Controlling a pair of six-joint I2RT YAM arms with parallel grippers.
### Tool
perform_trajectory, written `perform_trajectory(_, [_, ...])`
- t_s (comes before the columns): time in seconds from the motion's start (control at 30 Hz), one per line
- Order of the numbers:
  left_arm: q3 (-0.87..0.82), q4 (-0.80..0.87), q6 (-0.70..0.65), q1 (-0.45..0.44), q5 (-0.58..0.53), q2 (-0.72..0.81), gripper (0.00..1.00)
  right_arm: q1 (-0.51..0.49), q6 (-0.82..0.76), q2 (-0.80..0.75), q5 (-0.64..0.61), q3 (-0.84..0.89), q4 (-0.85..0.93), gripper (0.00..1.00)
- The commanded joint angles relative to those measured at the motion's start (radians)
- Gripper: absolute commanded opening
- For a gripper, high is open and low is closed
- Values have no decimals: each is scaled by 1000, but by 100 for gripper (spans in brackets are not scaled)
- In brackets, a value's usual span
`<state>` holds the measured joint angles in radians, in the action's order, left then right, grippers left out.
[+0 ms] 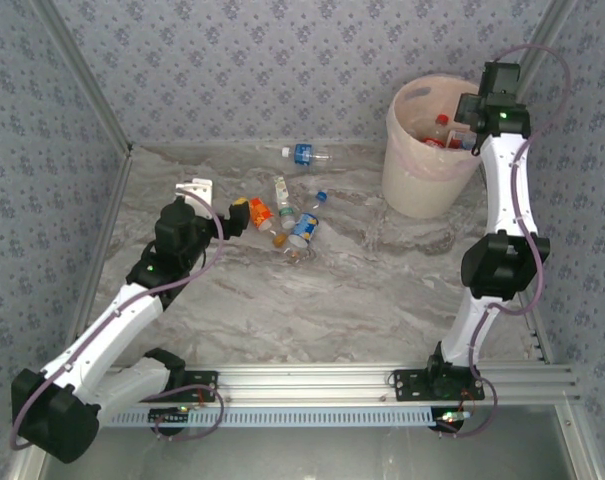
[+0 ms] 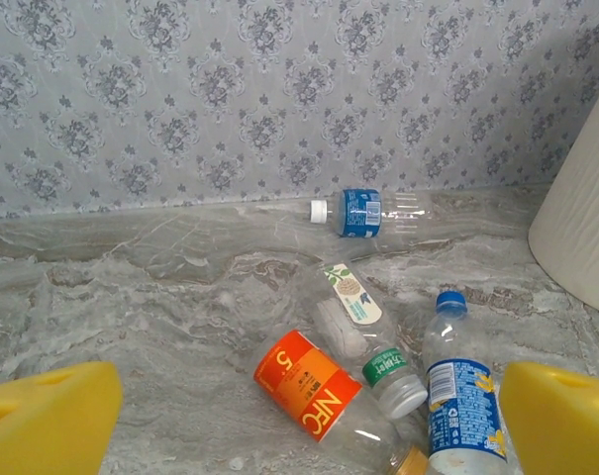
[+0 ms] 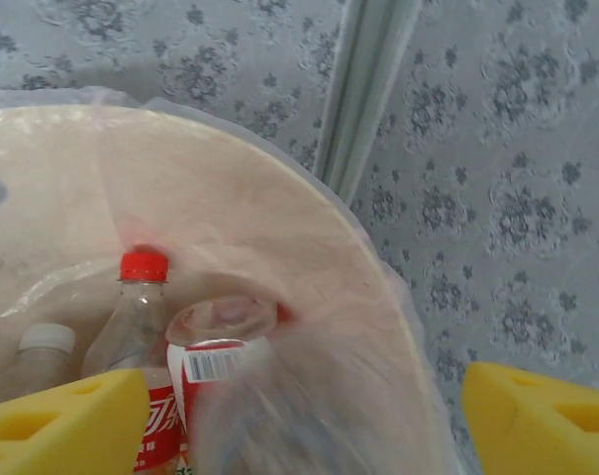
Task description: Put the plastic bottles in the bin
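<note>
Several plastic bottles lie in a cluster on the marble table: an orange-labelled one (image 2: 307,383), a clear one with a green band (image 2: 363,322) and a blue-labelled one (image 2: 457,391). Another blue-labelled bottle (image 1: 304,154) lies apart near the back wall. My left gripper (image 1: 219,200) stands open just left of the cluster, its yellow fingers (image 2: 51,421) wide with nothing between them. My right gripper (image 3: 304,426) hangs open over the bin (image 1: 402,110). A blurred red-labelled bottle (image 3: 230,366) is below it inside the bag, beside a red-capped bottle (image 3: 141,297).
The bin (image 2: 581,228) stands at the back right, close to the corner post (image 3: 363,89) and patterned walls. A white-capped bottle (image 3: 44,341) also lies in it. Bare marble spreads between the cluster and the arm bases.
</note>
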<state>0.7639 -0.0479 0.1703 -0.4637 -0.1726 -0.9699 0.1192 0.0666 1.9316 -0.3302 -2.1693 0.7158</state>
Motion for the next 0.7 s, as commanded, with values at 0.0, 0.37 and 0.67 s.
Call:
perform_trajectory(0.0, [17,7,20,8,10,-13,98,7,34,0,7,-47,43,88])
perform_trajectory(0.37, [48,54,115,31,-42,-74,98,-34,67,-86,136,-16,44,100])
perform_trajectory(0.67, [181,209,278,70,-26,-238,98,-166,114,-321,230,325,-237,100])
